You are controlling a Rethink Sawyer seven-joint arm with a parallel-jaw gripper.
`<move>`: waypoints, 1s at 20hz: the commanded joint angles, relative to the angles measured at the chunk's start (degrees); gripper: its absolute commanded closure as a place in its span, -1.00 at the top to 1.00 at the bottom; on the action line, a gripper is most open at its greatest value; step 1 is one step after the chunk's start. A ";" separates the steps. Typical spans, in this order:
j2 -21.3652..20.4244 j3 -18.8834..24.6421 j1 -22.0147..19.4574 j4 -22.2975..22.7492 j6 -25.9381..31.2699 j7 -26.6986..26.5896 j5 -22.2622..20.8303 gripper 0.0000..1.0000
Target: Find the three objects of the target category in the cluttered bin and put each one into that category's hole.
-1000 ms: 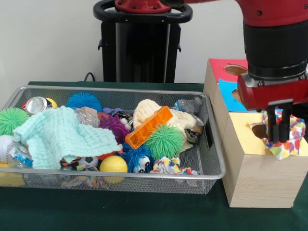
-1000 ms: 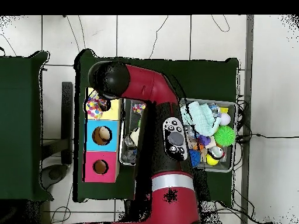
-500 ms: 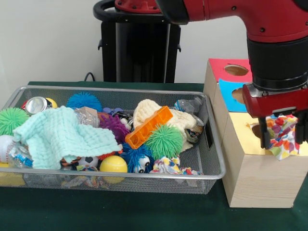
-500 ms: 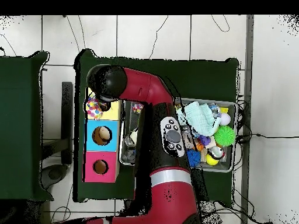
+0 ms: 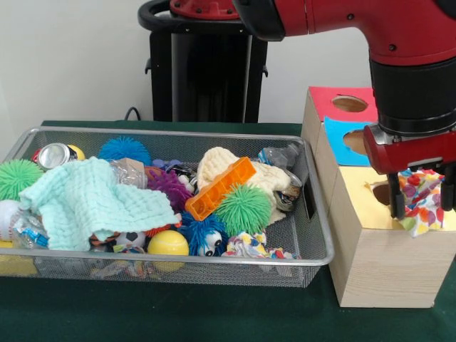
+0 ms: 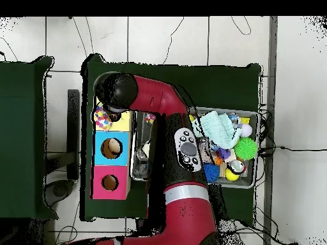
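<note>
A polka-dot cloth (image 5: 420, 191) lies crumpled on the yellow top (image 5: 356, 192) of the wooden box, beside its hole (image 5: 382, 192), and droops over the front edge. My gripper (image 5: 421, 210) hangs right over it, open, one finger on each side of the cloth. From overhead the cloth (image 6: 102, 118) shows at the yellow end of the box, next to the arm's wrist. A second patterned cloth (image 5: 249, 246) lies at the front of the wire bin (image 5: 317, 214), a cream cloth (image 5: 222, 162) sits mid-bin, and a mint cloth (image 5: 92, 199) covers the left part.
The box also has a blue section (image 5: 336, 135) and a red section (image 5: 328, 100), each with a hole. The bin holds spiky balls, an orange block (image 5: 219, 188), cans, a plastic bottle and a yellow ball (image 5: 168, 244). My arm (image 6: 172, 121) spans bin and box overhead.
The fingers, close together on the cloth a second ago, have spread apart. The gripper shifted slightly right and down; the cloth stays on the yellow top.
</note>
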 commanded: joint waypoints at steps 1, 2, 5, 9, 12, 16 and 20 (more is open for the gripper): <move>0.90 4.79 -1.85 7.31 0.94 4.79 0.49 1.00; 1.03 4.87 -1.91 7.31 1.02 4.76 0.56 1.00; 1.58 5.76 -2.31 7.42 1.18 4.28 1.03 1.00; 2.37 8.26 -3.46 8.01 1.01 2.66 1.98 1.00; 2.52 11.16 -4.90 9.73 -1.94 1.24 2.43 1.00; 2.26 14.11 -6.63 12.34 -6.46 0.80 1.65 1.00; 2.09 15.55 -7.52 13.23 -7.44 1.19 0.73 1.00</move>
